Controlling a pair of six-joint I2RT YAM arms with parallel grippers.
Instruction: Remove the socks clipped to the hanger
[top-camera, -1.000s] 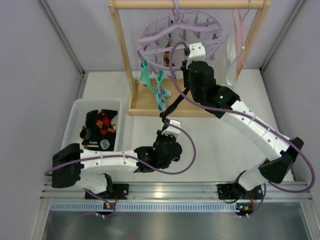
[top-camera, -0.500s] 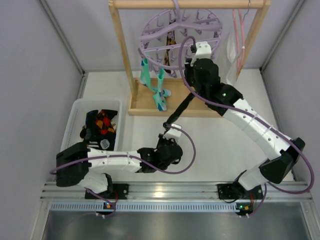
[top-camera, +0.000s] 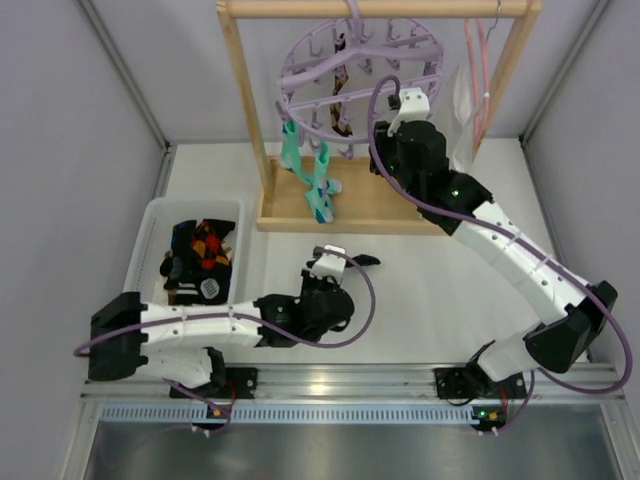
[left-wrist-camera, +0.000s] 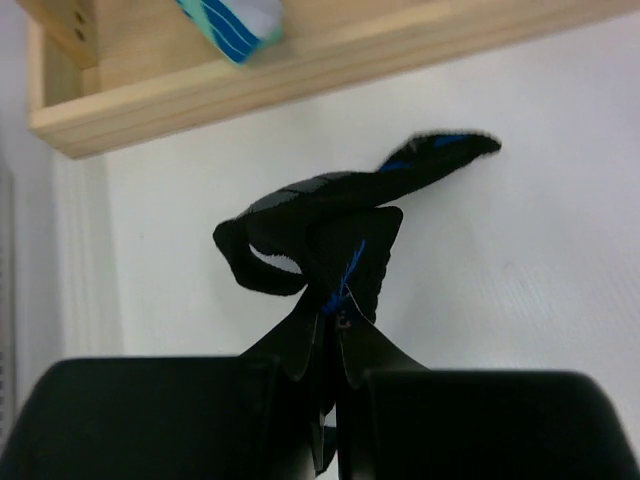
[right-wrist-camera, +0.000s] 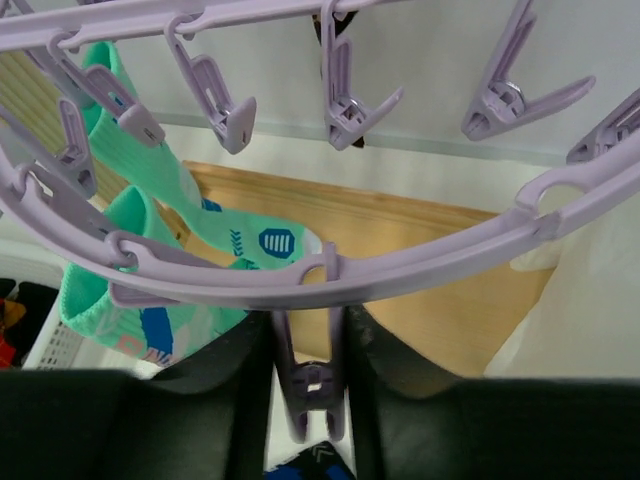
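Bin (top-camera: 141, 232): white, on the table (top-camera: 430, 275) at far left; it holds loose socks (top-camera: 203, 248), black with orange-red and a diamond check among them.
Left gripper (left-wrist-camera: 335, 325): low over the table, just right of the bin, clenched on the black-blue sock (left-wrist-camera: 330, 215).
Black-blue sock: pinched at a bunched fold, one loop curling left, the toe end reaching up and right; free of the hanger, and whether it touches the table I cannot tell.
Wooden rack (top-camera: 243, 95): upright frame at the back, its flat base resting on the table.
Teal socks (top-camera: 318, 182): two, clipped at the left front of the ring, hanging down over the rack's base, white labels showing.
Hanger (top-camera: 300, 62): lavender ring, hooked on the rack's top bar, most pegs dangling bare.
Brown-black sock (top-camera: 341, 95): hangs inside the ring, near its middle.
Right gripper (right-wrist-camera: 310, 385): raised to the ring's right front, fingers (right-wrist-camera: 370, 350) pressed on either side of one clip peg (right-wrist-camera: 308, 378), grasping it.
Pink wire hanger (top-camera: 478, 85): on the same bar, right of the ring.
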